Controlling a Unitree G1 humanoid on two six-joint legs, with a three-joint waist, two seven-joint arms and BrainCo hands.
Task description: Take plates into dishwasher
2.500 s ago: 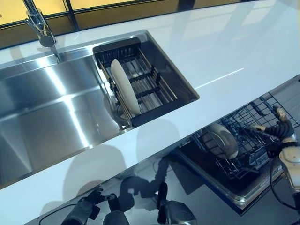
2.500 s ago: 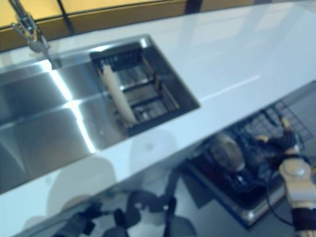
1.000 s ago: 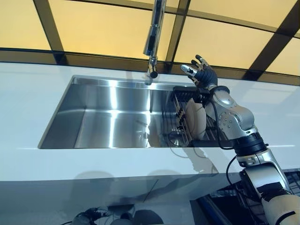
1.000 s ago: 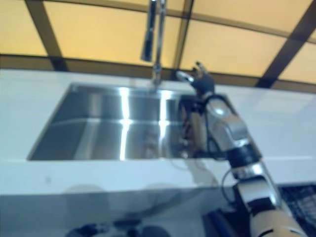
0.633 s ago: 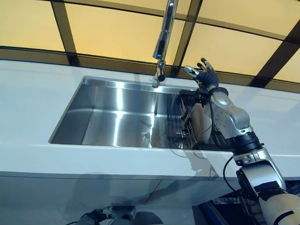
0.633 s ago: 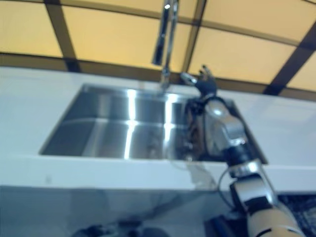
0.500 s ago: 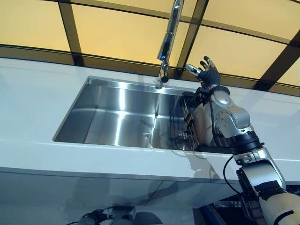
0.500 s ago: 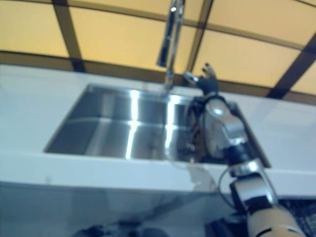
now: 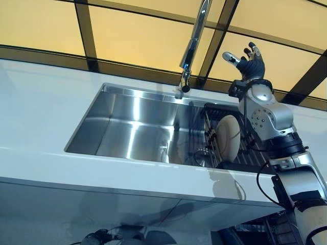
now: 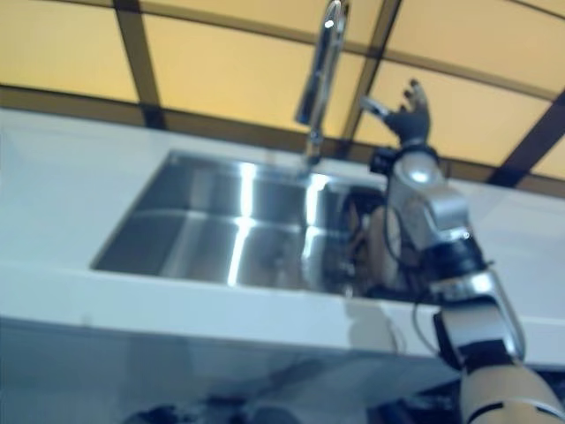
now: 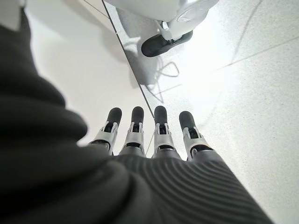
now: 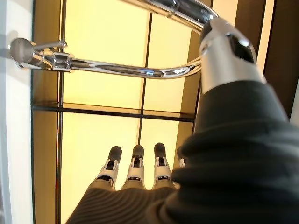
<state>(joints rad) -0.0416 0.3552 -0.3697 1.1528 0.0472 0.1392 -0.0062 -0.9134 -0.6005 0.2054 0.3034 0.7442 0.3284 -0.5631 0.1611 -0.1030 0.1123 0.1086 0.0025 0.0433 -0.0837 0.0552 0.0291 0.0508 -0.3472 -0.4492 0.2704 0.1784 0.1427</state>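
Observation:
A cream plate (image 9: 228, 138) stands on edge in a dark wire rack (image 9: 245, 155) at the right end of the steel sink (image 9: 138, 132). My right hand (image 9: 249, 55) is raised above and behind the rack, to the right of the faucet (image 9: 193, 46), open with fingers spread and holding nothing. In its wrist view the fingers (image 12: 135, 163) point at the yellow window with the faucet (image 12: 140, 70) beside them. My left hand (image 11: 154, 130) hangs low by the floor, fingers straight and empty.
White countertop (image 9: 36, 117) surrounds the sink. Yellow window panes with dark frames (image 9: 127, 30) run behind it. A corner of the dishwasher rack (image 9: 271, 232) shows at the lower right, below the counter edge.
My right hand has risen from just over the rack to higher beside the faucet. The camera has shifted, moving the sink rightward in the picture.

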